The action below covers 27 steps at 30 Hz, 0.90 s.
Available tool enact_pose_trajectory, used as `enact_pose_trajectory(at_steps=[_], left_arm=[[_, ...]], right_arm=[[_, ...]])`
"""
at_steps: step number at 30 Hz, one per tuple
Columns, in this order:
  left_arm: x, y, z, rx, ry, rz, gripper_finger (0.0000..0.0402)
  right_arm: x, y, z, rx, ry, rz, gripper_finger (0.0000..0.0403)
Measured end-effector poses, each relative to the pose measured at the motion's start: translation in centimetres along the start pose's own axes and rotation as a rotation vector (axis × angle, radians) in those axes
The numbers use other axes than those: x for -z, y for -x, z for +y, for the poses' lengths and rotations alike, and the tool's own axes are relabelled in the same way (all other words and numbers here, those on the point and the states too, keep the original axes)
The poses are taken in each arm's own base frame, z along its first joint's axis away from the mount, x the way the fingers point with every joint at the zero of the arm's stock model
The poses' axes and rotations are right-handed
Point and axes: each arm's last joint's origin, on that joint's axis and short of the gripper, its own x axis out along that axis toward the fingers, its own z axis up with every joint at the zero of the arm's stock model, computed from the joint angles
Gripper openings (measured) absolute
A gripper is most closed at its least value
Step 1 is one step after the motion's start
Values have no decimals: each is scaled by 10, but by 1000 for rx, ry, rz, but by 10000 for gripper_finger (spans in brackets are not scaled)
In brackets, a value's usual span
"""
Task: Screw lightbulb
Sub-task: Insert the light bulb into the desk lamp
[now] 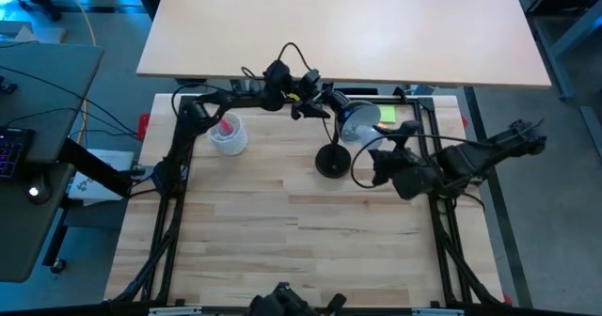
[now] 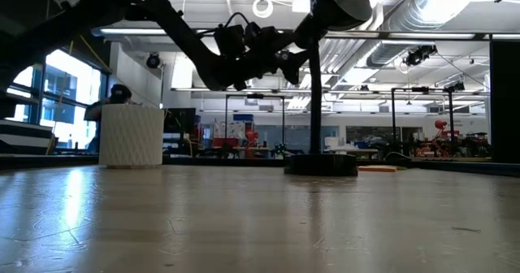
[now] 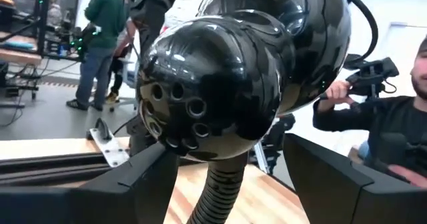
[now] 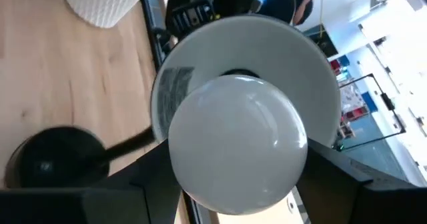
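Note:
A black desk lamp stands at the table's far middle on its round base (image 1: pixel 331 161); its head (image 1: pixel 357 120) opens toward the near right. The white lightbulb (image 4: pixel 237 144) sits at the mouth of the white-lined shade (image 4: pixel 313 71), and my right gripper (image 4: pixel 240 163) (image 1: pixel 378 154) is shut on it. My left gripper (image 3: pixel 227 151) (image 1: pixel 315 100) reaches in along the far edge. It is open, with a finger on either side of the glossy back of the lamp head (image 3: pixel 227 77), just above the ribbed neck (image 3: pixel 219 191). My right gripper pinches the bulb's round glass (image 4: pixel 183 167) between its two fingers, at about its widest part. The fingers come nearly level from the table's near right. The bulb is clear of the table, its dome toward my wrist. The bulb itself hides its base. My left gripper: I cannot tell whether a finger touches the lamp head.
A white textured cup (image 1: pixel 229 135) with pink items stands at the far left of the table. Cables and a yellow-green note (image 1: pixel 388 116) lie by the far edge behind the lamp. A second, larger table (image 1: pixel 339 24) stands beyond. People show in the room behind.

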Motion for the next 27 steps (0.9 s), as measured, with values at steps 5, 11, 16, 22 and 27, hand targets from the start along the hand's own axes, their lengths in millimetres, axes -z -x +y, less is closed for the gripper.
enact_pose_trajectory(at_steps=[5, 11, 16, 22, 27], left_arm=[[-2, 0, -1, -1, -8, -11, 262], [-2, -4, -3, 8, -34, -13, 262], [-1, -7, -5, 17, -44, -11, 262], [-4, 3, -3, 23, -40, 0, 262], [-6, 14, -1, 4, -21, -4, 262]], right_arm=[[3, -25, -1, 1, 12, 15, 239], [5, -45, -12, 16, 27, 49, 239], [1, -53, -17, -26, 13, -3, 239], [0, -59, -22, 6, -18, -4, 239], [0, -59, -23, 23, -22, 6, 239]])
